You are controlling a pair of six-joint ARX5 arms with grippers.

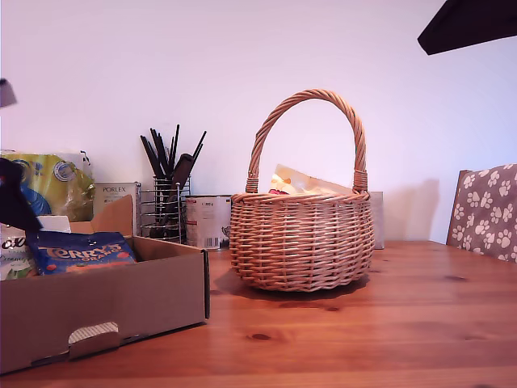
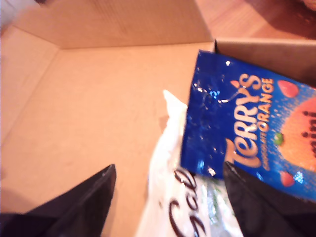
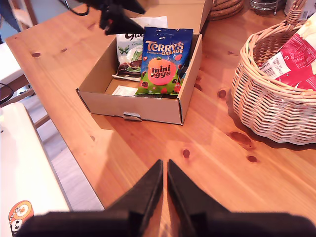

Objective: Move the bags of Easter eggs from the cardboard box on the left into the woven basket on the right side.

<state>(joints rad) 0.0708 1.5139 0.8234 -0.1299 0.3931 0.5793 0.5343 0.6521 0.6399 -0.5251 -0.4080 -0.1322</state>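
Observation:
The cardboard box [image 1: 105,303] sits at the exterior view's left, on a wooden table. Inside it lie a dark blue Terry's bag [image 1: 81,252] [image 2: 247,128] [image 3: 163,61] and a white bag [image 2: 182,212] [image 3: 129,54] partly under it. My first gripper [image 2: 173,197] [image 3: 118,19] hangs open just above these two bags, one finger on each side of the white bag. The woven basket [image 1: 303,238] [image 3: 276,98] stands beside the box and holds one red and cream bag [image 1: 299,182]. My second gripper [image 3: 164,182] is shut, high over the table, holding nothing.
Behind the box stand a yellow-green towel pack [image 1: 48,182], a Porlex carton [image 1: 113,198], a wire holder of black utensils [image 1: 168,202] and a tin [image 1: 208,221]. A paw-print chair back [image 1: 487,212] is at the exterior view's right. A dark arm part [image 1: 468,23] hangs at its upper right.

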